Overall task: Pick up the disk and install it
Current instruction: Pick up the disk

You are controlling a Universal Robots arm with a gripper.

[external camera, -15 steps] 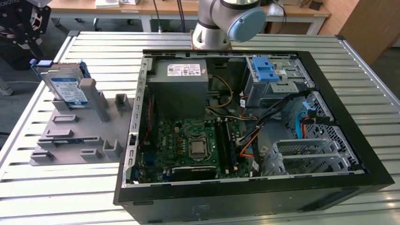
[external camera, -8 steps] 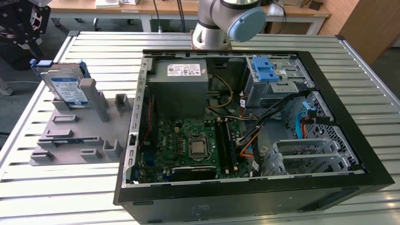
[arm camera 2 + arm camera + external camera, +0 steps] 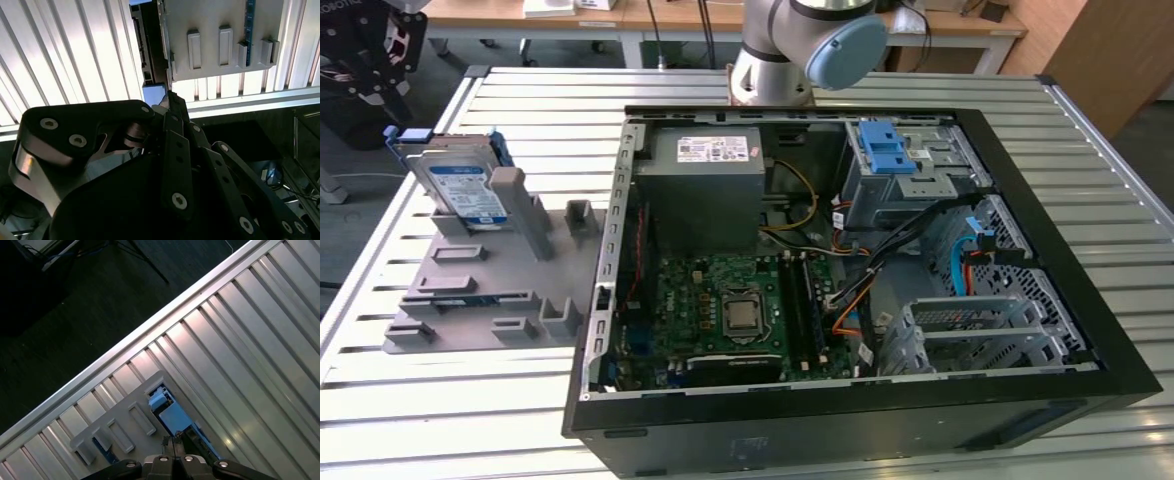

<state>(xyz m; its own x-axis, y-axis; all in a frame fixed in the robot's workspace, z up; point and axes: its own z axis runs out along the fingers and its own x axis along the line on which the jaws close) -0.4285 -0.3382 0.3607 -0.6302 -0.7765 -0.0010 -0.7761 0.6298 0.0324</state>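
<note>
**Gripper poised above the disk in its holder, installation not begun.**
The gripper point(image 3: 176, 440) hung with its fingers drawn together and nothing between them, directly over the disk point(image 3: 460, 185). The disk stood on edge in a slot of the grey holder point(image 3: 494, 290), on the exterior view's left, well apart from the computer case point(image 3: 1067, 400). Presumably it stood upright to expose its upper edge to a grasp from above. The case lay on its side with the panel off, probably so that the drive cage point(image 3: 907, 165) could be reached from overhead. Counted: one gripper, one disk, one holder, one case, all on one slatted table point(image 3: 454, 420).
</note>
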